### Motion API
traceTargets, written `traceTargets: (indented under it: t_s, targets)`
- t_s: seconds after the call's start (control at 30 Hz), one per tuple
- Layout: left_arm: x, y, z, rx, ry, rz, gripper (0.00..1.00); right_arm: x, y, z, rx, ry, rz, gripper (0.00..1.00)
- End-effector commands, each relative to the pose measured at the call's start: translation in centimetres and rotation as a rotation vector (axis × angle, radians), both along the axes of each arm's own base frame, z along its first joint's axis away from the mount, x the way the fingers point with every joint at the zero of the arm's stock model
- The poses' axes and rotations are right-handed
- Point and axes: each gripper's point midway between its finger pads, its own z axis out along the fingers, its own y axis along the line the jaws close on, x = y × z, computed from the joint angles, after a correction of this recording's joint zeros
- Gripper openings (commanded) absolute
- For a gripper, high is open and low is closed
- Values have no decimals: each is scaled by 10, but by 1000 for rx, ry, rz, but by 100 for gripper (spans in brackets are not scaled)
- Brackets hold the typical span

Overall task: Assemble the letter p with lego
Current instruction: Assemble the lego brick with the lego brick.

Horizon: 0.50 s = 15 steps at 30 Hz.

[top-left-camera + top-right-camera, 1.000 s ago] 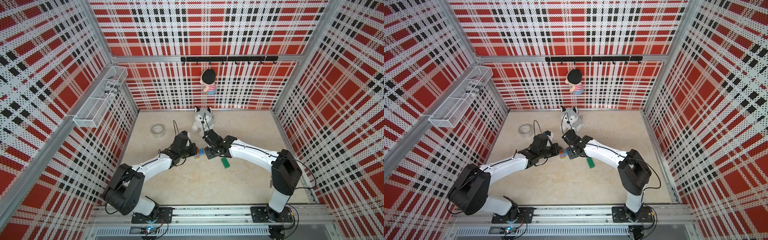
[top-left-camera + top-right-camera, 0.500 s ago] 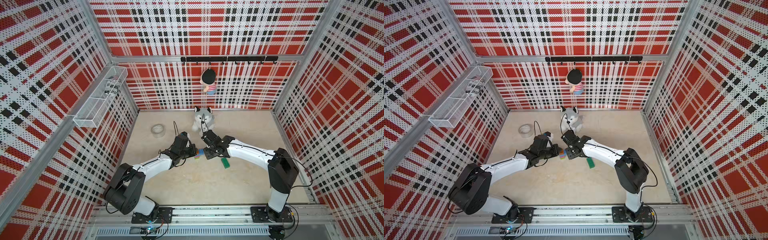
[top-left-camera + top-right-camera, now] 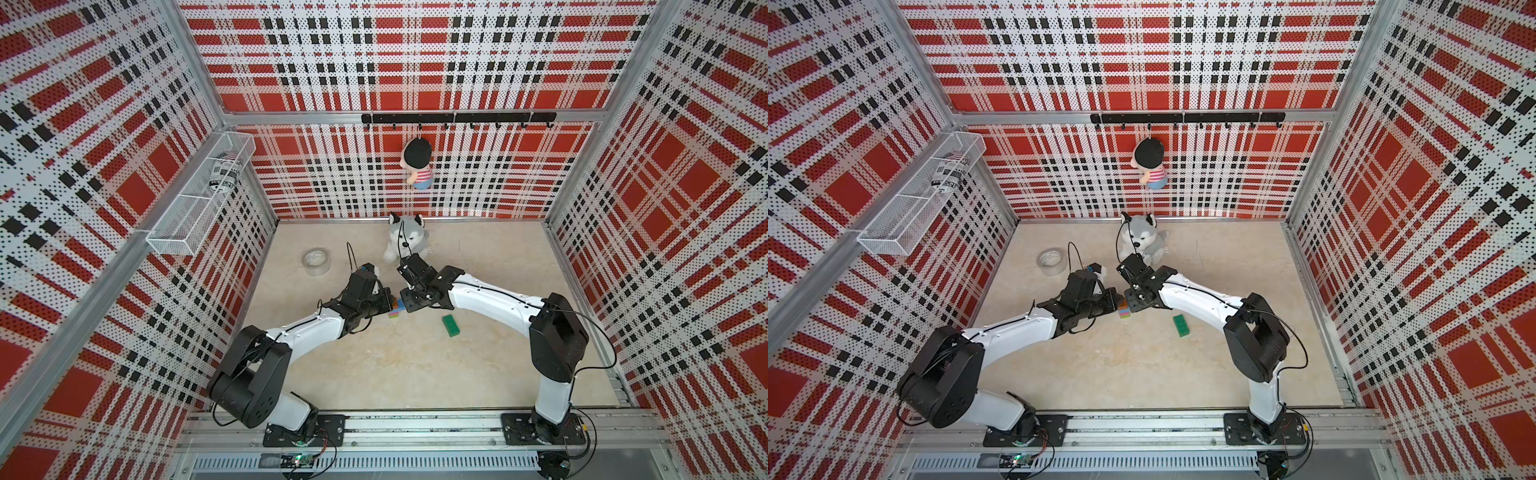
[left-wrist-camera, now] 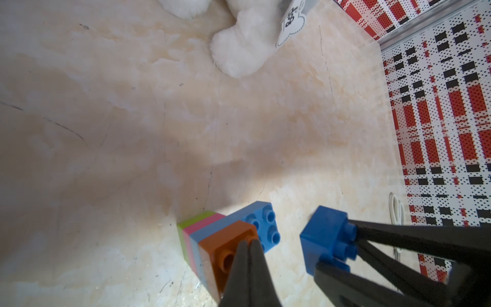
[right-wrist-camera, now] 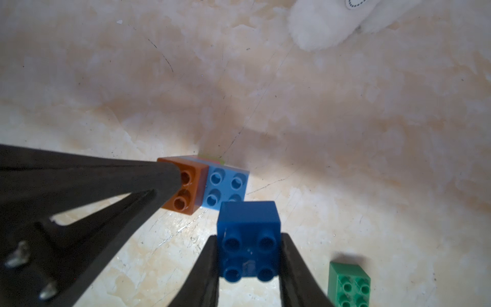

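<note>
A stack of lego [image 4: 212, 234] stands on the floor: lime, pink, a longer light blue brick [image 5: 225, 186], and an orange brick [image 5: 186, 191] on one half of it. My left gripper [image 4: 248, 243] is shut, its tip resting on the orange brick's studs. My right gripper [image 5: 248, 239] is shut on a dark blue brick [image 5: 248, 223], held just beside the stack and apart from it. A dark green brick [image 3: 451, 325] lies loose on the floor to the right, also seen as the green brick [image 5: 348, 285]. Both top views show the two grippers meeting over the stack [image 3: 1124, 311].
A grey husky plush [image 3: 405, 245] sits just behind the grippers. A clear tape roll [image 3: 316, 262] lies at the back left. A doll [image 3: 417, 164] hangs from the hook rail. A wire basket [image 3: 199, 195] is on the left wall.
My right gripper has moved a little to the left, carrying the dark blue brick closer to the stack. The left gripper has stayed on the orange brick.
</note>
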Motion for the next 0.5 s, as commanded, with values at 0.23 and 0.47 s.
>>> traceTargets:
  t_s: [0.23, 0.47]
  targets:
    - [-10, 7, -18, 36, 38, -1, 0, -4, 7, -13, -30, 41, -28, 24]
    - [-11, 8, -19, 38, 39, -2, 0, -2, 5, -13, -45, 37, -62, 24]
